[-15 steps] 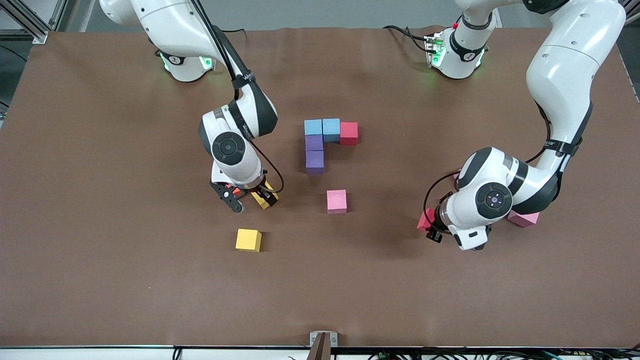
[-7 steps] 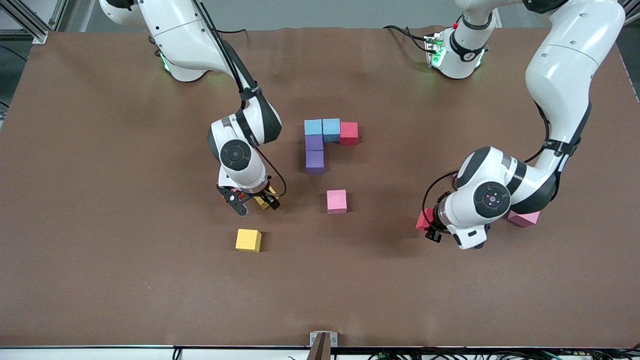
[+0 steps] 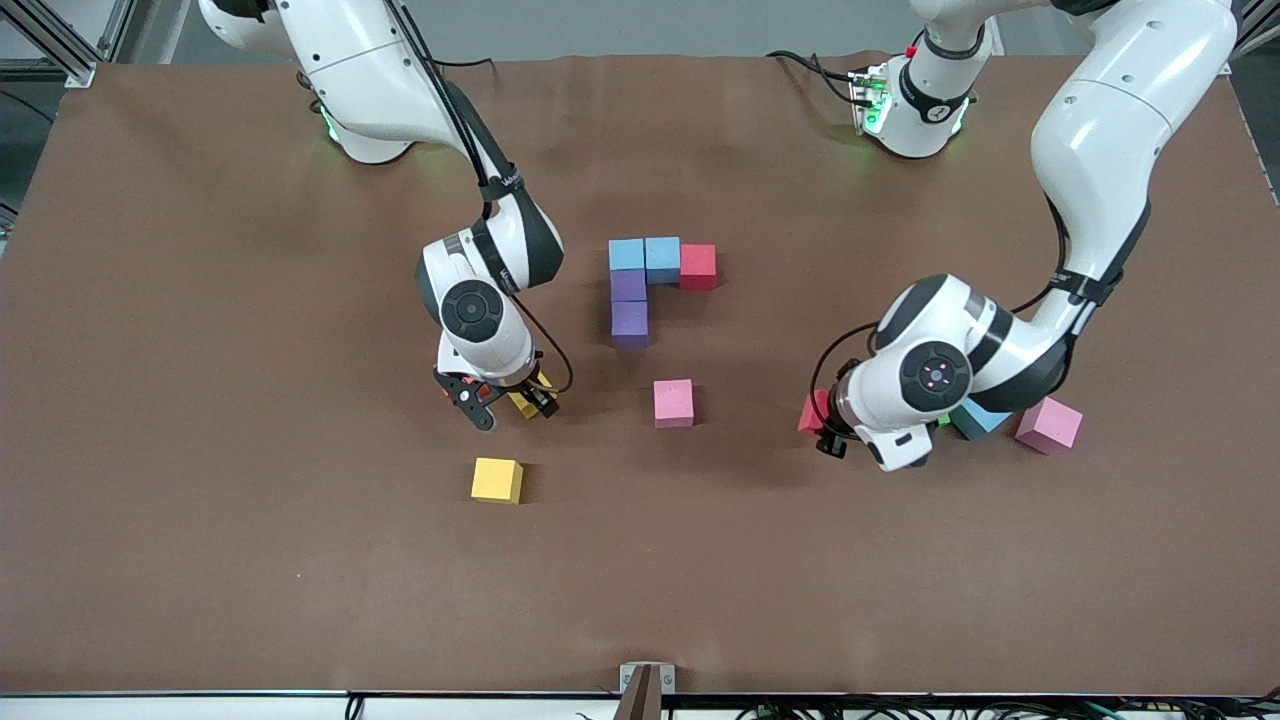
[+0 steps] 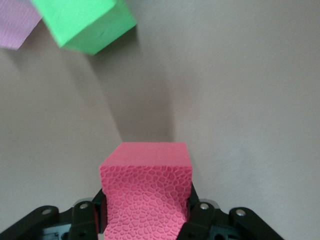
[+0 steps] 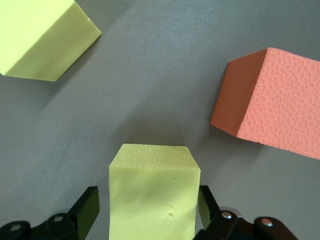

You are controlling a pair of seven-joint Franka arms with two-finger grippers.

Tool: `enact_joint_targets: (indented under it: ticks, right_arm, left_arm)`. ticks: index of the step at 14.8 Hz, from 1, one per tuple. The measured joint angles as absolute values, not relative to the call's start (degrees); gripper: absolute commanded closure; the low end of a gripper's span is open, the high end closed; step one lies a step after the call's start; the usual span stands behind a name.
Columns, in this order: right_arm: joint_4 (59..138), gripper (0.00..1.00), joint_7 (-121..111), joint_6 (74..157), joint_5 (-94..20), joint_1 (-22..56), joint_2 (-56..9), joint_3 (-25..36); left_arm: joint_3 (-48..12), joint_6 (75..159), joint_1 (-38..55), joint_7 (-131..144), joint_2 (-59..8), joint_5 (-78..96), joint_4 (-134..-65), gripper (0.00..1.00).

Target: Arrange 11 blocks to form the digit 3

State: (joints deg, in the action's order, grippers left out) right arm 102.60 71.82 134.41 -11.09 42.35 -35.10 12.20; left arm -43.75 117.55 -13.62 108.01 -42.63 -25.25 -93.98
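Two grippers near the part-built digit 3 (image 3: pixel 650 285): left gripper (image 4: pixel 145 220) clamps a red block (image 4: pixel 146 192) (secure); right gripper (image 5: pixel 145 212), fingers straddling a yellow block (image 5: pixel 152 192), could nudge it askew while closing.

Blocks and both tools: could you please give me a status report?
Left tool shut on red block. Right tool around yellow block, orange block beside it. Digit 3 five blocks so far.

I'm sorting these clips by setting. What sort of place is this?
Most likely a robotics lab bench: two white arms are mounted at the edge of a table under a brown mat, with aluminium framing at one corner, cables along the edge nearest the front camera, and only coloured foam blocks to handle.
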Motion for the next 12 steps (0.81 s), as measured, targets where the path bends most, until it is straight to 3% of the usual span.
enact_joint_targets:
  ticks: [4, 5, 8, 12]
  right_arm:
    - [102.56, 0.92, 71.81, 134.27, -11.09, 42.35, -35.01, 12.21]
    - [102.56, 0.98, 71.8, 134.23, -11.09, 42.35, -34.99, 12.22]
    - [102.34, 0.99, 71.41, 134.26, -11.09, 42.37, -34.96, 12.19]
    - [100.53, 0.98, 64.3, 134.42, -11.09, 44.15, -34.97, 11.64]
  left_arm:
    - [-44.83, 128.16, -13.53, 117.16, -36.58, -25.26, -105.97, 0.73]
    - [-45.44, 131.12, -13.53, 120.74, -34.64, -25.26, -109.42, 0.73]
    - [-46.58, 136.41, -12.73, 133.51, -30.46, -25.26, -117.16, 0.71]
    - [-46.58, 137.45, -7.73, 145.81, -30.12, -25.26, -119.14, 0.71]
